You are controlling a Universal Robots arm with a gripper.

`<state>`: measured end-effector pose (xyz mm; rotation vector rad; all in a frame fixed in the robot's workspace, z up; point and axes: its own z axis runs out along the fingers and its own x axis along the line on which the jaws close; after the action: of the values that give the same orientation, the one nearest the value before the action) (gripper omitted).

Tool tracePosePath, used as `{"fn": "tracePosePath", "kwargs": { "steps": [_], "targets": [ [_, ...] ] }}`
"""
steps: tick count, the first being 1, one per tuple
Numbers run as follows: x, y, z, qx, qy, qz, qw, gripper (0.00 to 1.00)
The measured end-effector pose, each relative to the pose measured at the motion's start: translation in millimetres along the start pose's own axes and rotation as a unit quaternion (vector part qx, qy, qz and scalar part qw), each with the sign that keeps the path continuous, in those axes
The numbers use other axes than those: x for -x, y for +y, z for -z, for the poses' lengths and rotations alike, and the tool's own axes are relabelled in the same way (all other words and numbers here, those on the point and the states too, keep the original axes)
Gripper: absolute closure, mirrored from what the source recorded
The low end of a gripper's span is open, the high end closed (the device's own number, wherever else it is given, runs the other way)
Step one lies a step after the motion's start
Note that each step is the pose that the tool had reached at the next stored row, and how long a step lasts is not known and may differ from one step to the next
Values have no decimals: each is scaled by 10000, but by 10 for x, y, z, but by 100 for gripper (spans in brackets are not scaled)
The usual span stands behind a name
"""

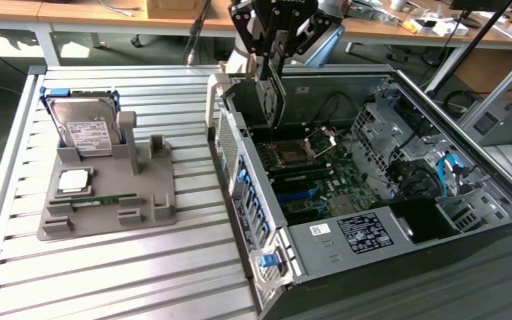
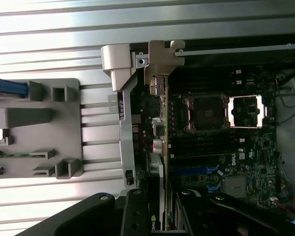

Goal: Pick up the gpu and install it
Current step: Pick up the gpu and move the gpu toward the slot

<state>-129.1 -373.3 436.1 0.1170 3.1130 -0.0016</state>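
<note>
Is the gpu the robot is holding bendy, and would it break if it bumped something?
Probably stiff: the gpu hangs straight down from the pincer without drooping. Likely light for its size, since it looks so thin edge-on. It seems to be a covered board with a fan, so a hard knock might damage it.

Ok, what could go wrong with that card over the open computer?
The pincer grips the gpu by its upper end only, so it might tilt or slip. Its metal bracket hangs close to the case wall and could catch there. If it comes down crooked, it may knock parts on the motherboard.
</note>
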Motion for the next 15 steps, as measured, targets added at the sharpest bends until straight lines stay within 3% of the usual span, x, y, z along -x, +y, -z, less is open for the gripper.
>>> {"fn": "tracePosePath", "kwargs": {
  "steps": [15],
  "targets": [
    [101,8,-3,0,0,0,10000,73]
  ]
}}
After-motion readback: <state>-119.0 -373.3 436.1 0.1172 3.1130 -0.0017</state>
